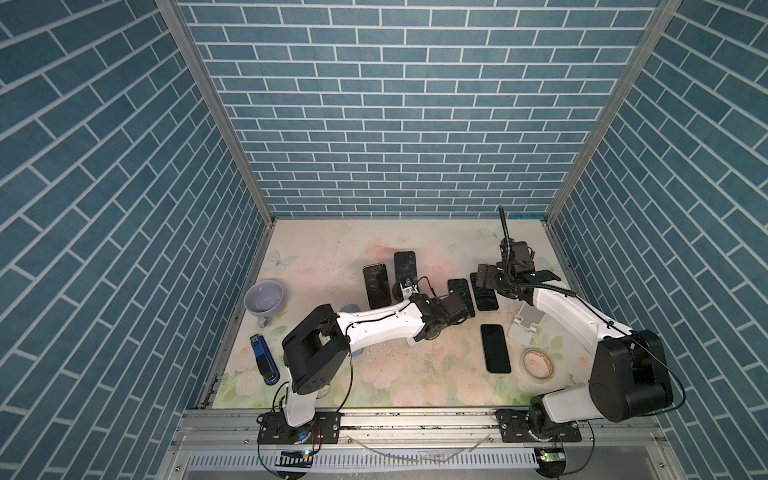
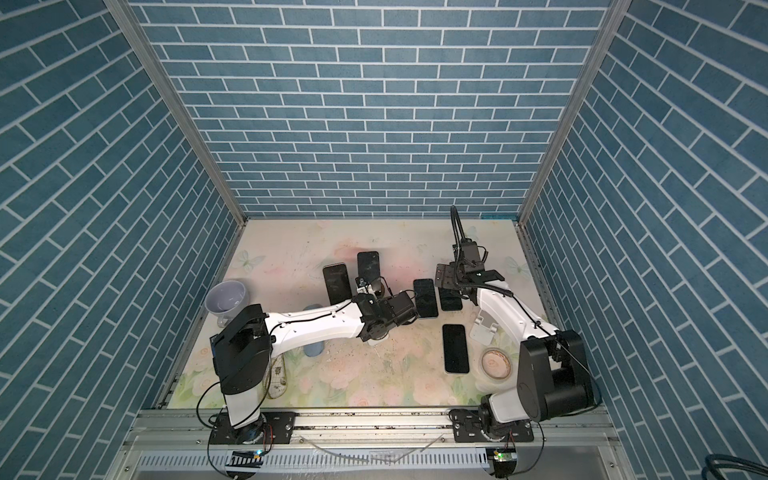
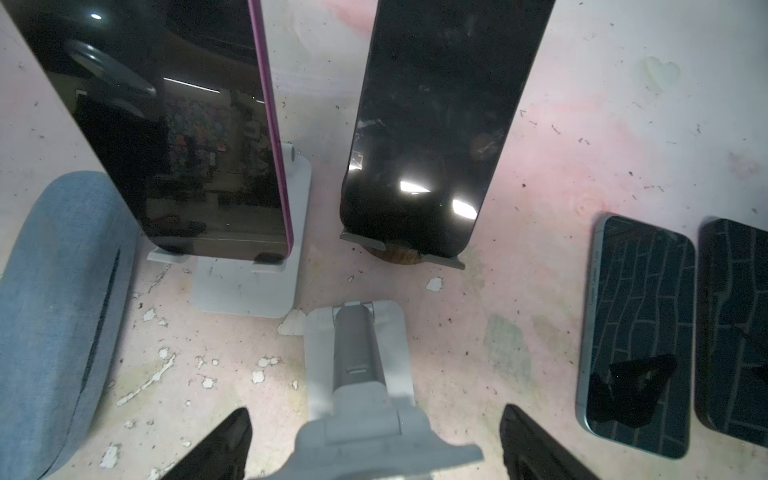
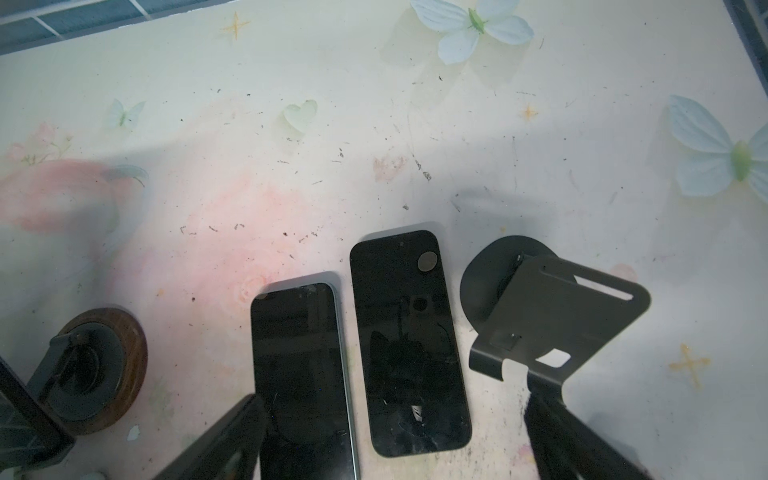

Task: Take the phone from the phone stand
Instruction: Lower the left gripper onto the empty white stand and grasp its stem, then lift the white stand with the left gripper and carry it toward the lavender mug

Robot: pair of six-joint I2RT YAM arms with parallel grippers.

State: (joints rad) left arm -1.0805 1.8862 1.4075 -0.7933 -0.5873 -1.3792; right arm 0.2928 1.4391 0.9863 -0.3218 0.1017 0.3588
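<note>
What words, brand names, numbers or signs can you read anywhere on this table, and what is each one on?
No text can be read.
Blue plastic stapler: a small pale mark at one end, too small to read.
Beige roll of tape: no print can be made out.
Purple-edged black phone on the white stand: screen dark, only reflections.

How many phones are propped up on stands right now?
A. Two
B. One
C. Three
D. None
A: the left wrist view shows the purple-edged black phone leaning on a pale grey stand and the plain black phone on a stand with a round wooden base; the remaining phones lie flat on the floral table.
</note>
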